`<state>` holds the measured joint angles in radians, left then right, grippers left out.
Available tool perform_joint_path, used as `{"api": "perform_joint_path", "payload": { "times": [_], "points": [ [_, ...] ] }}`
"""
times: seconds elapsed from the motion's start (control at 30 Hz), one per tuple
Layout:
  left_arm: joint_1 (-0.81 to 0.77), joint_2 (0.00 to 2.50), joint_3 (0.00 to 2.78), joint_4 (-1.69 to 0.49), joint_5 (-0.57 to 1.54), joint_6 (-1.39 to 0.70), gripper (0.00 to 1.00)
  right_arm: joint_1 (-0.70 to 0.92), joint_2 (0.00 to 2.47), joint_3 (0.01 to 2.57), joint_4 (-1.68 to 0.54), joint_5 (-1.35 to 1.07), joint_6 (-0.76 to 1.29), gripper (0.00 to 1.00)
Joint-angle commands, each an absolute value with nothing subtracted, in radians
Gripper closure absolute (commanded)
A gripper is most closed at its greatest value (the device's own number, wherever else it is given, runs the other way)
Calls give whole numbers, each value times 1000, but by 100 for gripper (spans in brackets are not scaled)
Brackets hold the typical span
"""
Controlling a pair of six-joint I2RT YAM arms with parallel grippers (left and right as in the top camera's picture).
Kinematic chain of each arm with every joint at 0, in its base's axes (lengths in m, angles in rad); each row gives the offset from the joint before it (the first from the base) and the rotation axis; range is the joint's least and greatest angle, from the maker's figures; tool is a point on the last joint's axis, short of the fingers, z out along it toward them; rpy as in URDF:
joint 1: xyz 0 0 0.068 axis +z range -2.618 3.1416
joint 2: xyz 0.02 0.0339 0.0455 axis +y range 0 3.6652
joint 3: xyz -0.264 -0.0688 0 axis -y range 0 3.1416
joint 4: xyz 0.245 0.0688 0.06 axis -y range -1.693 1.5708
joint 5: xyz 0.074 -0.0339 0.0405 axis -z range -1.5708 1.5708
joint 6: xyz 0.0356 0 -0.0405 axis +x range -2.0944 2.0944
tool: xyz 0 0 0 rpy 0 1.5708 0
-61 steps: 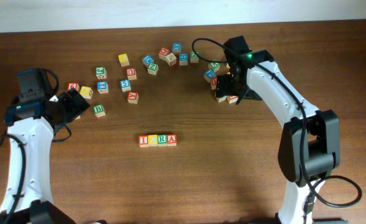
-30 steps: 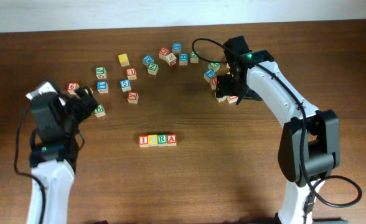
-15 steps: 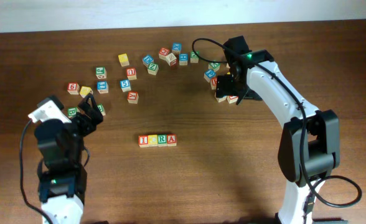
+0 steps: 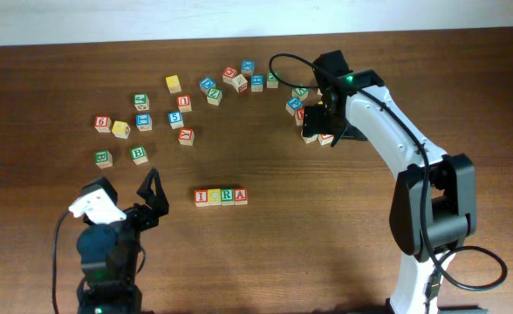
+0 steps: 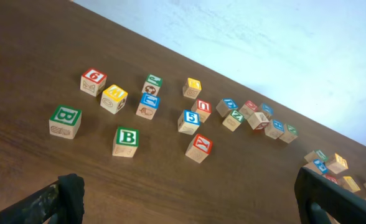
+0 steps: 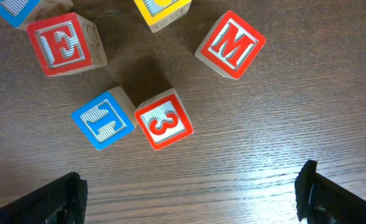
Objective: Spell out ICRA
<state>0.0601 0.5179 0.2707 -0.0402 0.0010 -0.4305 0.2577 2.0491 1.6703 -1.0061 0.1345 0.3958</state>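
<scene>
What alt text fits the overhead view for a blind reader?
Four small wooden alphabet cubes sit touching in a row that reads ICRA on a dark wooden table. Many other coloured wooden cubes lie scattered farther back. The left gripper, open, is left of the row; the right gripper, open, hangs over a cluster at back right.

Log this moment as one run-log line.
ICRA row: four cubes side by side, reads ICRA | left gripper: open, empty, left of row | right gripper: open, empty, by red 3 cube
</scene>
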Motion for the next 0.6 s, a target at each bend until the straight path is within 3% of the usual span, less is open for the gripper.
{"api": "perform_joint_path", "payload": {
  "times": [0.0, 0.23, 0.57],
  "points": [
    [57, 432, 238, -55, 4, -432, 1, 254, 2033, 1681, -1007, 143, 397, 2],
    [57, 345, 194, 198, 4, -432, 1, 254, 2033, 1681, -1006, 143, 397, 1],
    [52, 130, 107, 202, 4, -432, 1, 254, 2033, 1681, -1006, 143, 397, 2]
  ]
}}
